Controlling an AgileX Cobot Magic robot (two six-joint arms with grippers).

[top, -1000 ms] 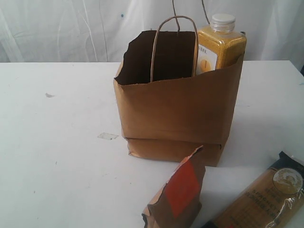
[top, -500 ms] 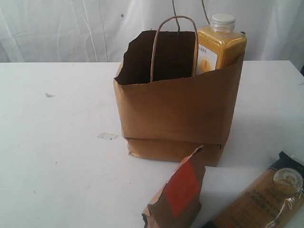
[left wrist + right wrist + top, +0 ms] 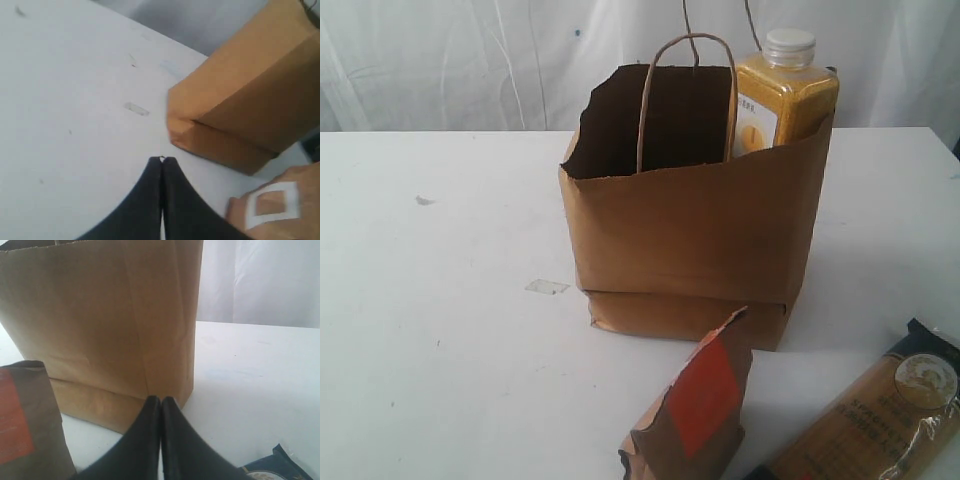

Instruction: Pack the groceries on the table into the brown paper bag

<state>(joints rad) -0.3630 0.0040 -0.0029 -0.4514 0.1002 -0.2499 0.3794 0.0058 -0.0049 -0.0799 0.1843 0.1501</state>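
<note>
The brown paper bag (image 3: 695,235) stands open in the middle of the white table (image 3: 440,330), its handle up. A yellow white-capped bottle (image 3: 785,95) rises from inside the bag, at its right side. In front of the bag stands the brown pouch with an orange-red label (image 3: 695,410). The spaghetti packet (image 3: 875,415) lies at the lower right. No gripper shows in the exterior view. My left gripper (image 3: 162,160) is shut and empty above the table near the bag's (image 3: 250,100) corner. My right gripper (image 3: 161,399) is shut and empty in front of the bag (image 3: 100,315), beside the pouch (image 3: 25,430).
A small piece of tape (image 3: 547,287) lies on the table left of the bag. A white curtain (image 3: 470,60) hangs behind the table. The packet's dark end (image 3: 272,467) shows in the right wrist view. The left wrist view has a white-outlined label on a tan item (image 3: 272,205).
</note>
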